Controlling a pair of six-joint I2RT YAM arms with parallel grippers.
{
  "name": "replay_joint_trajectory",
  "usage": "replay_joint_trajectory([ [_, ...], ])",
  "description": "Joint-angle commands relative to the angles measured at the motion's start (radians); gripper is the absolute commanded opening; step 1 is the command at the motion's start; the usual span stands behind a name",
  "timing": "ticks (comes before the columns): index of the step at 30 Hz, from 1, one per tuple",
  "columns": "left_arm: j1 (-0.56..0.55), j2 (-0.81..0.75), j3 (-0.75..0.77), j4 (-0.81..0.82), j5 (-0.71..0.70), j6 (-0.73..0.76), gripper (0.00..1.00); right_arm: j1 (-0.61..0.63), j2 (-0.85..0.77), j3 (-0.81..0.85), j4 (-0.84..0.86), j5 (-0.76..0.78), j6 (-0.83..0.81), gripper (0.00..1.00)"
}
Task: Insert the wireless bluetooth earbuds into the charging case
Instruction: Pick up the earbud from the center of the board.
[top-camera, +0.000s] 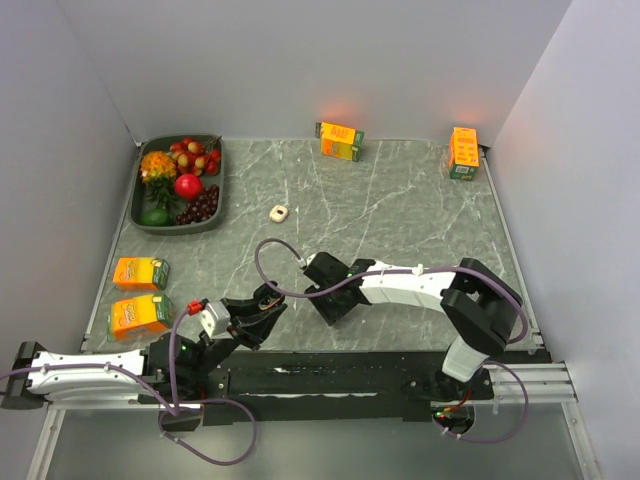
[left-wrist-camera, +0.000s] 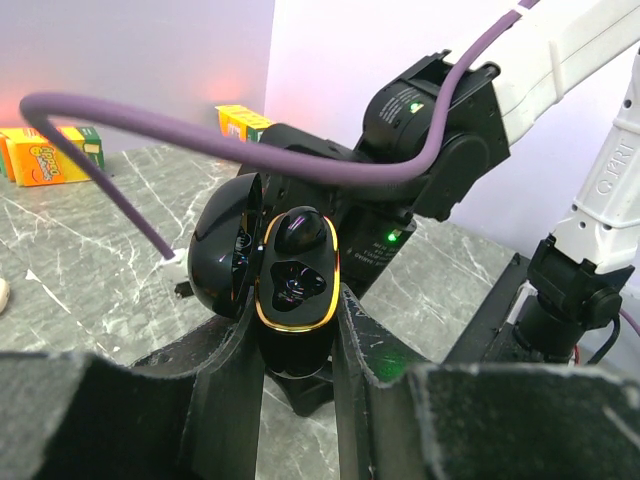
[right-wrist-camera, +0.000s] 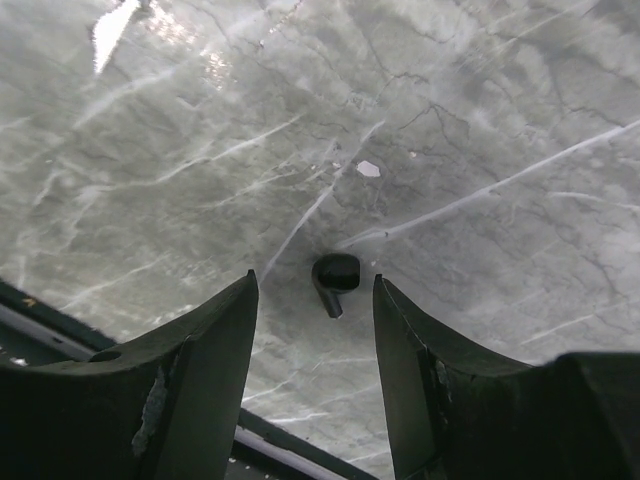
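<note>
Hovering with fingers apart, the right hand (right-wrist-camera: 315, 282) straddles the small black plastic earbud (right-wrist-camera: 336, 274) lying on the grey marbled bench (right-wrist-camera: 470, 140) between them, and an off-centre close could flick it away from the open glossy black charging case (left-wrist-camera: 297, 272) clamped in the left hand (left-wrist-camera: 297, 325).

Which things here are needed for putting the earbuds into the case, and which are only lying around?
For the job:
- open black case, held in the left gripper
- black earbud, below the open right gripper

Lying around:
- small whitish piece
- four juice cartons
- tray of fruit
</note>
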Motion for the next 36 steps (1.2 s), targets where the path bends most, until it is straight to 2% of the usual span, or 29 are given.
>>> replay_joint_trajectory([
  [1,0.003,-0.006,0.011,0.004,0.012,-0.032,0.01,-0.006,0.024,0.041,0.02,0.004,-0.012,0.57],
  [15,0.003,-0.018,0.006,-0.002,0.009,-0.034,0.01,-0.023,0.028,0.046,0.026,-0.028,-0.023,0.57],
  [25,0.003,-0.015,0.004,0.008,0.01,-0.032,0.01,-0.105,-0.074,-0.039,0.131,-0.226,0.031,0.63],
  [36,0.003,-0.016,0.006,-0.002,0.006,-0.037,0.01,-0.174,-0.102,-0.092,0.155,-0.297,0.049,0.59],
])
